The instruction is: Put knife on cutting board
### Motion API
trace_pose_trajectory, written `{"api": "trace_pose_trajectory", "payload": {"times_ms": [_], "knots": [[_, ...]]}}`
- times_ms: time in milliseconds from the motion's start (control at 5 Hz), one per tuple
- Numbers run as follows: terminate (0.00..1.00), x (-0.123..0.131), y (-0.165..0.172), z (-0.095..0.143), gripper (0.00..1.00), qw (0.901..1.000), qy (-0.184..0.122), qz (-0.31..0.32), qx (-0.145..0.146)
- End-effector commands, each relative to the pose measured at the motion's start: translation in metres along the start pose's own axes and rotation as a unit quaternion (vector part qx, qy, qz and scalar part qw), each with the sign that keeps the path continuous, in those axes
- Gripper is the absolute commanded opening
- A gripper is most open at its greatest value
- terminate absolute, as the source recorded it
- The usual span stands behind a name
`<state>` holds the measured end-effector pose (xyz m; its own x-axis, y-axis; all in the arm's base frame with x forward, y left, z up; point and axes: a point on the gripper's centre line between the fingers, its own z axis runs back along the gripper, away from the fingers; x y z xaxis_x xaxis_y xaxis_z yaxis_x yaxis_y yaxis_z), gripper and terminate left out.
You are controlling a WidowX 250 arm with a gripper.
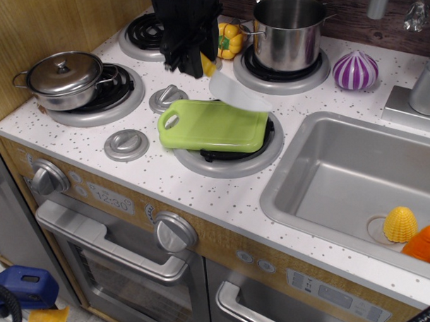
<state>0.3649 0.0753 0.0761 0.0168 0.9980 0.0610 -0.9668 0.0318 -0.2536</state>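
Observation:
My black gripper (192, 61) is shut on the yellow handle of the knife (237, 95). The knife's broad white-grey blade slants down to the right and hangs over the far edge of the cutting board (212, 126). I cannot tell if the blade touches the board. The lime-green board lies flat on the front middle burner, with its loop handle hole to the left. The gripper hangs just behind the board's far left part.
A lidded steel pan (64, 78) sits on the left burner. A tall steel pot (288, 31) stands at the back right burner, with a yellow toy pepper (229, 39) beside it. A purple striped onion (355, 70) is farther right. The sink (350, 181) holds toy food.

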Motion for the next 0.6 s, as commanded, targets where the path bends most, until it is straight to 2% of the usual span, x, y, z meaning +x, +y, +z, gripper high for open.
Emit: {"api": "trace_pose_trajectory", "payload": {"times_ms": [0,200,400], "knots": [[0.0,-0.002,0.003,0.005,0.0,0.9994,0.01,0.018,-0.029],[0.0,-0.003,0.002,-0.005,0.0,0.999,0.018,0.017,-0.039],[1.0,-0.003,0.001,-0.016,0.0,0.9984,0.029,0.016,-0.046]]}}
